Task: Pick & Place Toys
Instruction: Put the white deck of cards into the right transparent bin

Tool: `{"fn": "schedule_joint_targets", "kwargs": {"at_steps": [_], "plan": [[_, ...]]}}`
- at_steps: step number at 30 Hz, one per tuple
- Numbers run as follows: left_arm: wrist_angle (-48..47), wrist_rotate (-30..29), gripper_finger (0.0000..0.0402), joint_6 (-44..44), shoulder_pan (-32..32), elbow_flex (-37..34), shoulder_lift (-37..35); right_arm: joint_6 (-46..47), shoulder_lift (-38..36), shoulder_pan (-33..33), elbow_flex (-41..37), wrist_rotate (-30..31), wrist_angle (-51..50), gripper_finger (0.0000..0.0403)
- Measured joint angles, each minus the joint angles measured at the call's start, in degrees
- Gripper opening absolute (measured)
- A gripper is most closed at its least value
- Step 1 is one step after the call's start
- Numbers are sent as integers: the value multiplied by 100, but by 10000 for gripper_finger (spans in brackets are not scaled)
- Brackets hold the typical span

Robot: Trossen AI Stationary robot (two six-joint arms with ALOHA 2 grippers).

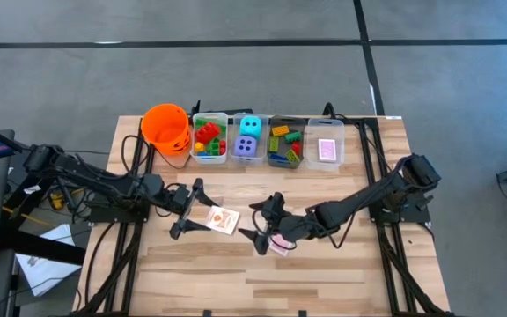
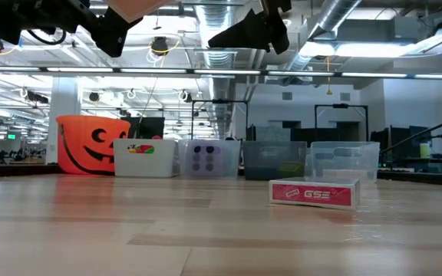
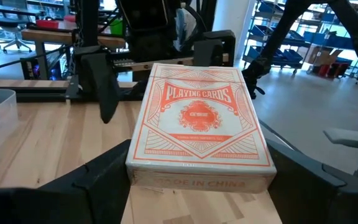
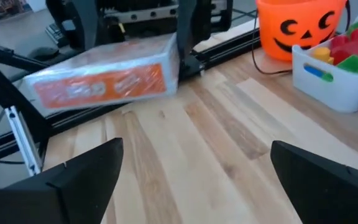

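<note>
From above I see the row along the far edge of the wooden tabletop: an orange pumpkin-face bucket, then four plastic bins holding bricks, two dice, more bricks and a pink-backed card deck. My left tool pinches an orange playing-card box by its sides, lifted off the tabletop; its cellophane wrap glints in the right wrist view. My right tool hangs with its jaws spread wide above a pink card box lying flat on the wood. From above, that arm hides most of the pink box.
</note>
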Motion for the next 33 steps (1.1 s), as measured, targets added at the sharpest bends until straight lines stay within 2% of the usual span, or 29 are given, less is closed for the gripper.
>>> {"fn": "schedule_joint_targets", "kwargs": {"at_steps": [12,22,33], "plan": [[-62,-308,300,16,0,2,0,-1591,0,112,0,-37,781,400],[-64,-626,300,19,0,7,82,-1639,0,-27,0,-21,848,400],[352,-758,300,87,0,7,712,-1635,0,-90,0,-34,914,400]]}}
